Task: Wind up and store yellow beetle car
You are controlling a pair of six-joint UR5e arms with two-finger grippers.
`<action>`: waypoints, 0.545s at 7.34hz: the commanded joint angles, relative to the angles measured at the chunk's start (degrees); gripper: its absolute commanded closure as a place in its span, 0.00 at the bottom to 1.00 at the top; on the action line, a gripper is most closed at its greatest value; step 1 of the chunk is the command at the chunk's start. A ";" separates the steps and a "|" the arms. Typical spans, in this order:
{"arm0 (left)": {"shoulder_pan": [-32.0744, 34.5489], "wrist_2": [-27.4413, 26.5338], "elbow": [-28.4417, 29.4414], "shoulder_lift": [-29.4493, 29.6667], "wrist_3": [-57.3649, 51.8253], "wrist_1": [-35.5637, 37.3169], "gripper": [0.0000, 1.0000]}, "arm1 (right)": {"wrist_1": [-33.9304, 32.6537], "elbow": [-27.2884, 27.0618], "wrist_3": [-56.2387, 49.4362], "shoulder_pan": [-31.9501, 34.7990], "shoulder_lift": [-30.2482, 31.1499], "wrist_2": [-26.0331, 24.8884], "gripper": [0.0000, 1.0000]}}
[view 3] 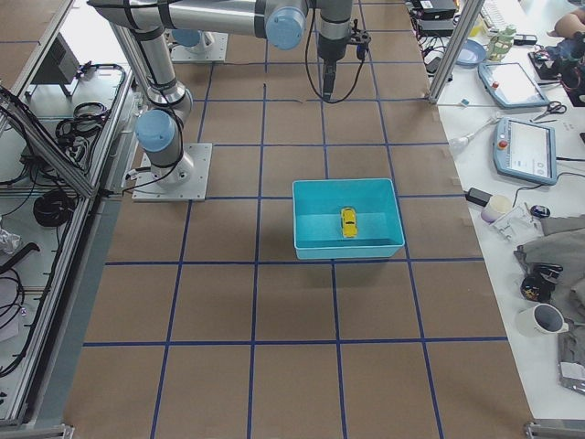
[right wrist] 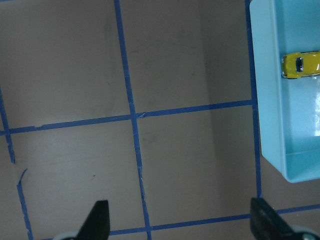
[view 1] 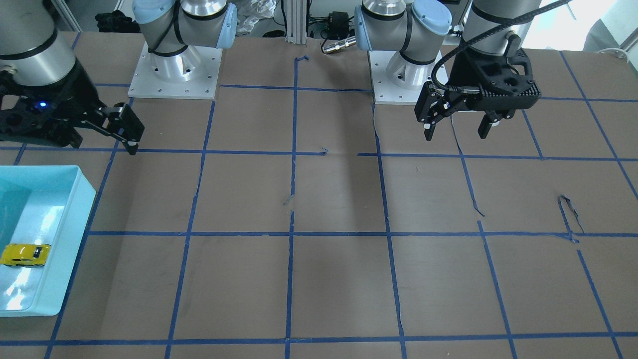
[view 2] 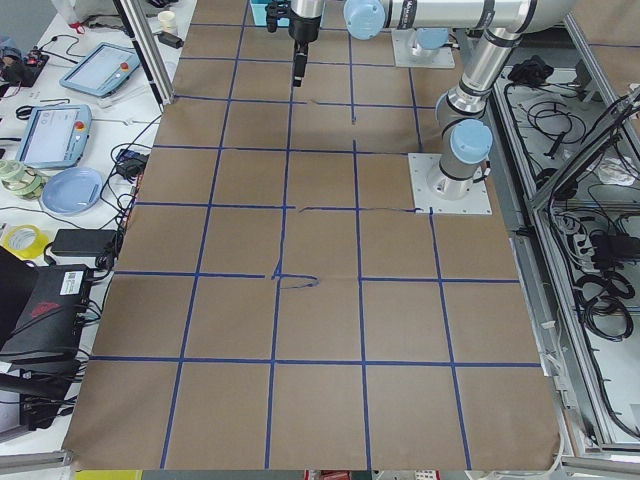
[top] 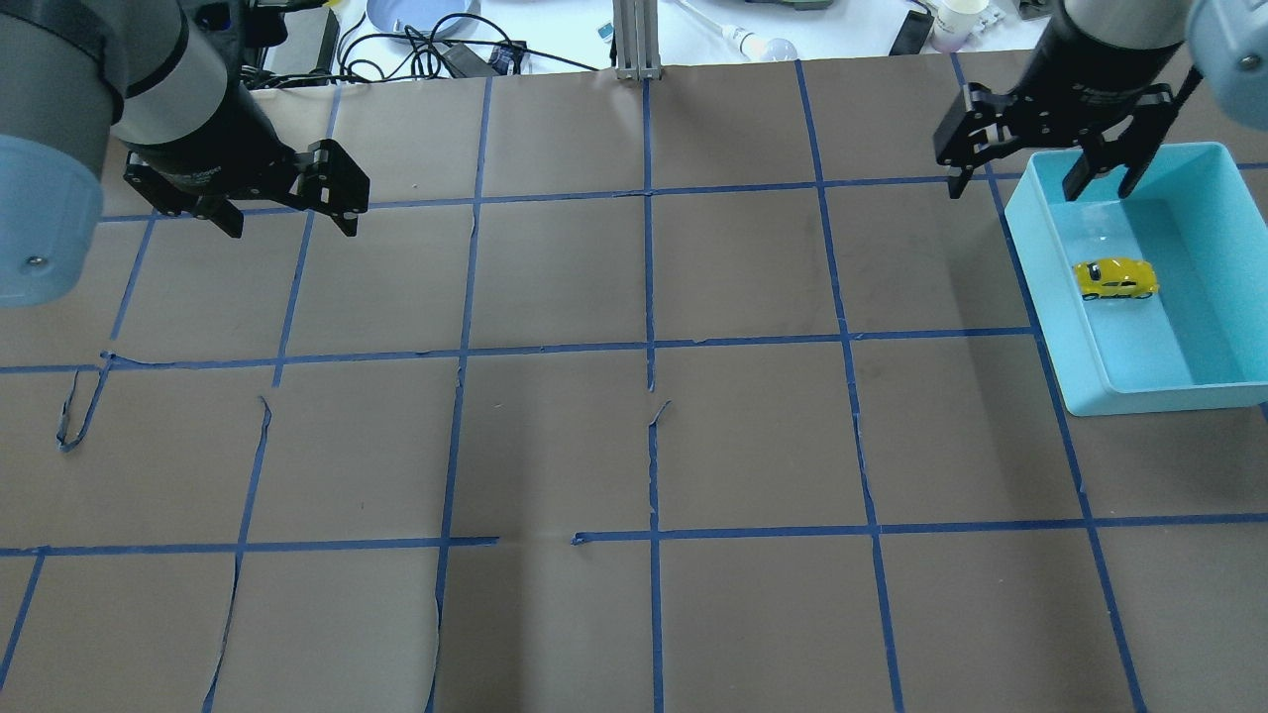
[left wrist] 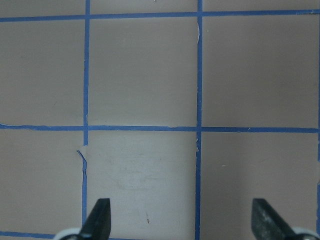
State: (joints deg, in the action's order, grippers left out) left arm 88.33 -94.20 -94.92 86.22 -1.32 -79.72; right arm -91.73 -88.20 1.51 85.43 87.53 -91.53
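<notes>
The yellow beetle car (top: 1116,279) rests on its wheels on the floor of a light-blue bin (top: 1050,287) at the table's right end. It also shows in the front view (view 1: 25,254), the right side view (view 3: 348,221) and the right wrist view (right wrist: 301,65). My right gripper (top: 1040,186) is open and empty, raised over the bin's far left corner, apart from the car. My left gripper (top: 292,223) is open and empty, raised over the far left of the table. The left wrist view shows only bare paper between its fingertips (left wrist: 100,220).
Brown paper with a blue tape grid (top: 649,347) covers the table, and some tape strips are peeled loose (top: 79,406). The two arm bases (view 1: 174,70) stand at the robot's side. Tablets, cables and cups lie on benches beyond the table's far edge (view 3: 521,146).
</notes>
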 commanded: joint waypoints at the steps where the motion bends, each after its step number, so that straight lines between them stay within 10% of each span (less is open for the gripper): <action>1: 0.00 0.07 0.00 0.00 0.00 0.00 0.00 | 0.24 -0.48 1.74 2.20 1.85 0.03 0.00; 4: 0.00 0.07 0.00 0.00 0.00 0.00 0.00 | 3.14 -0.48 1.39 2.11 1.85 1.52 0.00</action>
State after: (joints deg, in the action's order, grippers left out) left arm 88.33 -94.13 -94.92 86.22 -1.32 -79.72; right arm -89.06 -88.67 2.93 87.51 89.34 -91.01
